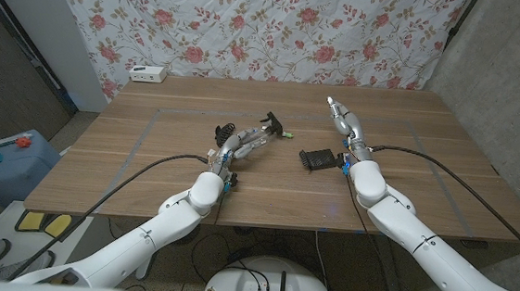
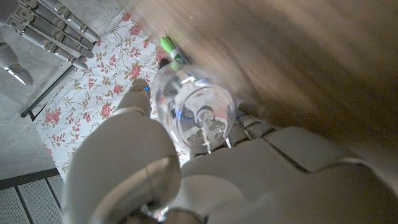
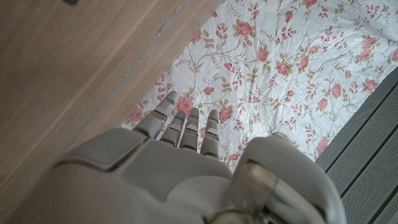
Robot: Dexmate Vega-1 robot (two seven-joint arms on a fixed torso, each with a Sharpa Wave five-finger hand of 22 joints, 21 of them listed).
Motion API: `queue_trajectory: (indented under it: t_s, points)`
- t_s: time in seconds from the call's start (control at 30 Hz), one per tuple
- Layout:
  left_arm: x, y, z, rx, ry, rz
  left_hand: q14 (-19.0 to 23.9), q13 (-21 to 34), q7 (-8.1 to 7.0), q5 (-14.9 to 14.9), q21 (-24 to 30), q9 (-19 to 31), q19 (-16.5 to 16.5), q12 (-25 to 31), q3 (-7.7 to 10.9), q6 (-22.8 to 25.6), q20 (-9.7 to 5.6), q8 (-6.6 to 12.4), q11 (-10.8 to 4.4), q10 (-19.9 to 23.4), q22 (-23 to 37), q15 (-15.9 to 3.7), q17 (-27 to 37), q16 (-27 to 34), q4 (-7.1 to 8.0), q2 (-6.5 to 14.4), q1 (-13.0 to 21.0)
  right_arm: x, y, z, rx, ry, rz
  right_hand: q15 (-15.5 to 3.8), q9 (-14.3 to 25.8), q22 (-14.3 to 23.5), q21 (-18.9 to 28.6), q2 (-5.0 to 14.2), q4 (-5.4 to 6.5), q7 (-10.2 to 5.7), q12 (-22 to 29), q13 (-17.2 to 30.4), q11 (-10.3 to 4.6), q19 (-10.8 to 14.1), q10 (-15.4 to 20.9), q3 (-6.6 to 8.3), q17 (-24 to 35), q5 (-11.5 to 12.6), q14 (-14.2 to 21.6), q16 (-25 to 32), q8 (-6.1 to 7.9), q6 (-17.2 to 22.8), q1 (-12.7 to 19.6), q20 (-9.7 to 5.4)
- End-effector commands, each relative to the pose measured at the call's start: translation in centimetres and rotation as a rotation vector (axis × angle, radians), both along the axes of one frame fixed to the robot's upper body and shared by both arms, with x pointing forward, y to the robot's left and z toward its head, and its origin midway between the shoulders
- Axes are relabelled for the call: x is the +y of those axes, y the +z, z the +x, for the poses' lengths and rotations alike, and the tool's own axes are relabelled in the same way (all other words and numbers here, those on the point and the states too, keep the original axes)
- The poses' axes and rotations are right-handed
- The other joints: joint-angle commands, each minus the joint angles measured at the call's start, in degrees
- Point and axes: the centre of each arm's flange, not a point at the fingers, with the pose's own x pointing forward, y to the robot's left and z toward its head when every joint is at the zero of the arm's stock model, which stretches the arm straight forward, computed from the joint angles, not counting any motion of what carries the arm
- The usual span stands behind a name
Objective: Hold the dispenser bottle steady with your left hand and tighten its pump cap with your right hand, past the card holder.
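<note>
The left hand point(image 1: 238, 148) grasps the clear dispenser bottle point(image 2: 198, 112) lying near the table's point(image 1: 148, 155) middle, its fingers hiding part of it in the head view. The black card holder point(image 1: 317, 157) lies between the hands. The right hand point(image 1: 346, 121) hangs released, fingers straight.

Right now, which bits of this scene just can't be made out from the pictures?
- Pump cap: in the head view the cap shows past the left robot hand, but not how tightly it sits.
- Bottle's far end: in the left wrist view the bottle is seen end-on and blurred.
- Card holder: too small in the head view to show contents.
</note>
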Motion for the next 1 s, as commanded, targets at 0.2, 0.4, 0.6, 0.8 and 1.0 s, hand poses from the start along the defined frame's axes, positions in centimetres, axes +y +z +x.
queue_trajectory:
  t_s: [0.2, 0.4, 0.6, 0.8, 1.0]
  points:
    - [0.3, 0.4, -0.6, -0.028, -0.006, -0.002, -2.84, 0.06, 0.12, 0.73, -0.11, 0.03, -5.02, 0.02, -1.57, -2.83, 2.73, 0.02, -0.12, -2.85, -0.05, -1.9, 0.34, -0.17, 0.87, -0.9, -2.16, -0.1, -0.1, -0.5, -0.011, -0.003, 0.0, -0.47, 0.16, 0.16, 0.2, -0.25, 0.06, -0.6, 0.21, 0.02, 0.0, -0.31, -0.38, 0.13, 0.03, -0.07, -0.23, 0.05, 0.22, 0.21, -0.03, -1.11]
    - [0.4, 0.9, -0.9, -0.042, -0.013, -0.004, -5.0, 0.03, 0.27, 1.05, -0.26, 0.01, -6.45, 0.03, -2.59, -4.82, 2.32, 0.02, 0.24, -4.77, -0.04, -1.59, 0.36, -0.26, 1.49, -1.14, -3.84, -0.2, -0.2, -0.7, -0.014, 0.0, -0.001, -0.49, 0.16, 0.17, 0.21, -0.28, 0.05, -0.6, 0.21, 0.02, 0.06, -0.38, -0.4, 0.21, 0.03, -0.09, -0.3, 0.04, 0.18, 0.15, -0.06, -1.1]
    - [0.7, 1.6, -1.3, -0.056, -0.025, -0.006, -6.9, 0.02, 0.83, 1.24, -0.27, 0.0, -7.78, 0.12, -3.56, -6.38, 2.27, 0.09, 0.52, -6.35, -0.04, -1.04, 0.39, -0.22, 2.32, -1.04, -5.75, -0.3, -0.1, -0.7, -0.013, 0.019, 0.0, -0.51, 0.15, 0.17, 0.22, -0.36, 0.06, -0.59, 0.08, 0.02, -0.07, -0.49, -0.8, 0.29, 0.03, -0.14, -0.55, -0.03, 0.0, -0.26, -0.14, -1.09]
    - [0.8, 2.5, -2.1, -0.076, -0.018, 0.001, -8.41, 0.0, 1.33, 1.33, -0.27, -0.02, -8.88, 0.15, -4.2, -7.43, 2.21, 0.17, 1.15, -7.7, -0.03, -0.56, 0.39, -0.2, 3.0, -0.71, -7.21, -0.5, 0.1, -0.2, -0.012, 0.062, 0.011, -0.56, 0.15, 0.16, 0.2, -0.49, 0.09, -0.27, -0.05, 0.02, 0.04, -0.71, -1.25, 0.34, 0.04, -0.2, -0.96, -0.13, -0.32, -1.26, -0.31, -1.08]
    - [0.3, 2.9, -2.5, -0.1, -0.018, -0.007, -8.64, -0.01, 1.82, 1.38, -0.09, -0.02, -8.79, 0.25, -4.33, -7.32, 2.56, 0.36, 1.13, -7.91, -0.02, -0.39, 0.38, -0.09, 3.22, -0.41, -7.63, -1.1, 0.4, 0.3, -0.018, 0.1, 0.011, -0.64, 0.14, 0.16, 0.2, -0.59, 0.14, 0.14, -0.12, 0.01, -0.03, -0.85, -1.61, 0.35, 0.05, -0.26, -1.31, -0.2, -0.49, -2.02, -0.51, -1.28]
